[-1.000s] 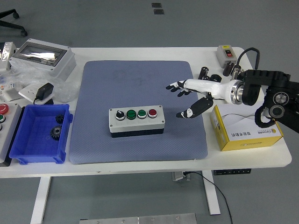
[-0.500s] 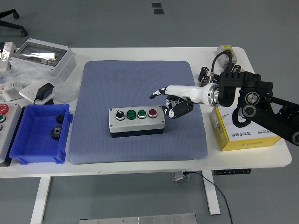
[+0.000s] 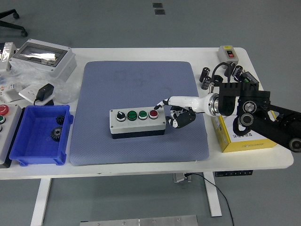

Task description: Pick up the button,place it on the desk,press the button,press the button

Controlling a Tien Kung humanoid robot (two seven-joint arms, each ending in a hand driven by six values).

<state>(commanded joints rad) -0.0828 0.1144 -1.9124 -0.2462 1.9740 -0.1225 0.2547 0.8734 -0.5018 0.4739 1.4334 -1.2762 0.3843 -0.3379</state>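
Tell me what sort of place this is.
Likely a robotics lab or test workshop: a white table on a bare grey floor, a push-button control box on a mat, and a blue parts bin holding gears.

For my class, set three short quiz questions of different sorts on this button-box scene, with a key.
1. True or false: the right hand has an extended finger at the red button of the button box.
2. Multiple choice: the button box sits on A) the yellow box, B) the blue-grey mat, C) the blue bin.
3. Fill in: between the black knob and the red button sit two ____ buttons.

Key: 1 true; 2 B; 3 green.
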